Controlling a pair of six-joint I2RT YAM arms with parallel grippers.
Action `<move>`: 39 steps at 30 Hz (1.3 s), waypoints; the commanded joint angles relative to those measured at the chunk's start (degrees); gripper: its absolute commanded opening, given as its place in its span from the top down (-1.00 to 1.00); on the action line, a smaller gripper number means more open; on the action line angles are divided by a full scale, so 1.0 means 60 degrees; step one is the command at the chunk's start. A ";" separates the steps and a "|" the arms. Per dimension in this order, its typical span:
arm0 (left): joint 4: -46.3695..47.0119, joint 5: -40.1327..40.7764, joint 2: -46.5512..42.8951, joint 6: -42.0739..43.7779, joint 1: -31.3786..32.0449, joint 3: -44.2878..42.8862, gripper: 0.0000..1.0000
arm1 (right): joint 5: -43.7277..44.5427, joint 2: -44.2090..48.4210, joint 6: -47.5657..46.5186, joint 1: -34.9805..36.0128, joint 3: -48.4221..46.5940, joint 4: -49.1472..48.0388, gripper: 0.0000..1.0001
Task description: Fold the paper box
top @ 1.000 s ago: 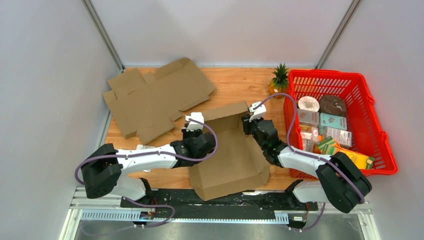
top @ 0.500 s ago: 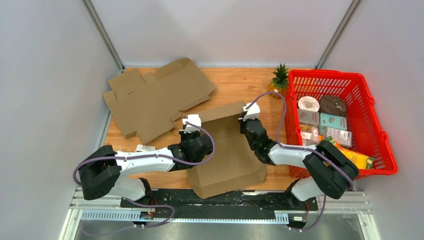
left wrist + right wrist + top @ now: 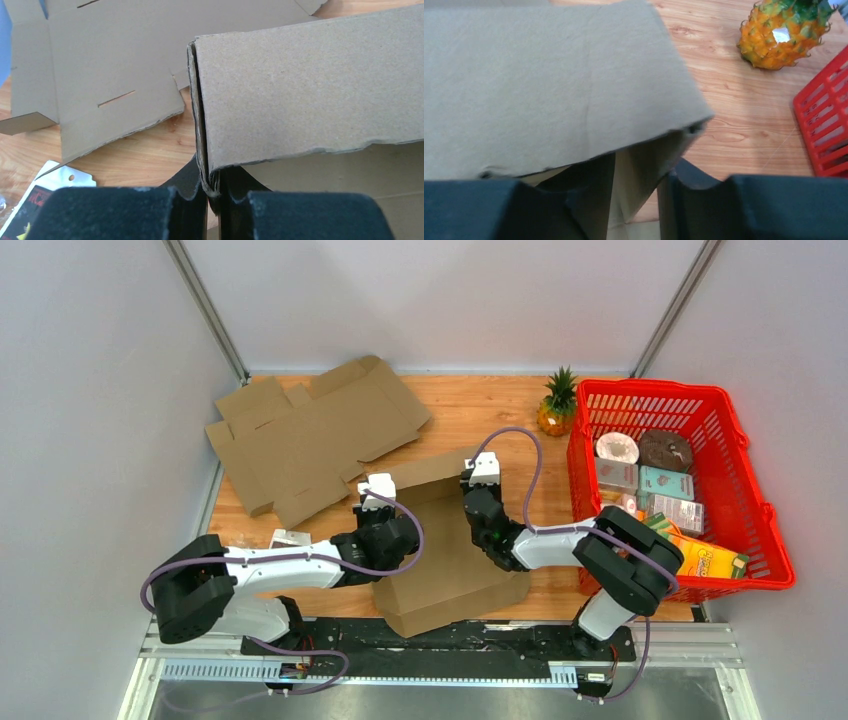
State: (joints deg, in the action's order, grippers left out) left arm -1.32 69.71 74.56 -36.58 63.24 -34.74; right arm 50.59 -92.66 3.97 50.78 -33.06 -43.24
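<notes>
Right claw (image 3: 641,167) shifted left, grip unclear; left claw (image 3: 212,186) clamps paper box (image 3: 310,80) wall on wooden table (image 3: 480,405).

Bright, even light pours down from overhead, and the table (image 3: 480,405) carries only soft, short shadows under the arms. White walls, no glare. Over to the left wrist view: the paper box (image 3: 310,85) is crisp, fibres and all, while the left fingers (image 3: 115,212) sit dark and soft-edged along the bottom. Right wrist view: the cardboard looks smeared and slightly blurred, the right fingers (image 3: 774,207) are murky, and a small white glint sits on the pineapple (image 3: 781,34).
</notes>
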 commanded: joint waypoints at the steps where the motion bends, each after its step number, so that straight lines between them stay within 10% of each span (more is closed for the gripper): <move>1: 0.0733 -0.0750 -0.0327 0.0325 0.0285 -0.0055 1.00 | -0.1499 0.0793 0.0099 0.0047 0.0001 0.1360 0.11; 16: 0.0850 -0.0896 -0.0606 0.0339 0.0299 0.0165 1.00 | -0.3977 0.4295 0.0908 -0.0891 0.1978 0.2404 -0.75; 21: 0.0923 -0.0955 -0.0650 0.0369 0.0299 0.0224 0.72 | -0.4533 0.5642 0.0804 -0.1066 0.2390 0.2885 -1.00; 31: 0.1800 -0.1524 -0.1541 0.0587 0.0285 0.0984 -0.11 | -0.4095 0.7984 0.0804 -0.1125 0.2829 0.4365 -1.00; 39: 0.1410 -0.2406 -0.3622 -0.0141 0.0256 0.2187 -0.29 | -0.4271 0.7389 0.1008 -0.1126 0.2786 0.4001 -0.95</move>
State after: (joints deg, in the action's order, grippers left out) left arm 9.30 56.55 56.49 -33.32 64.82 -21.63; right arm 24.84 -45.19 8.36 44.16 -16.38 -16.49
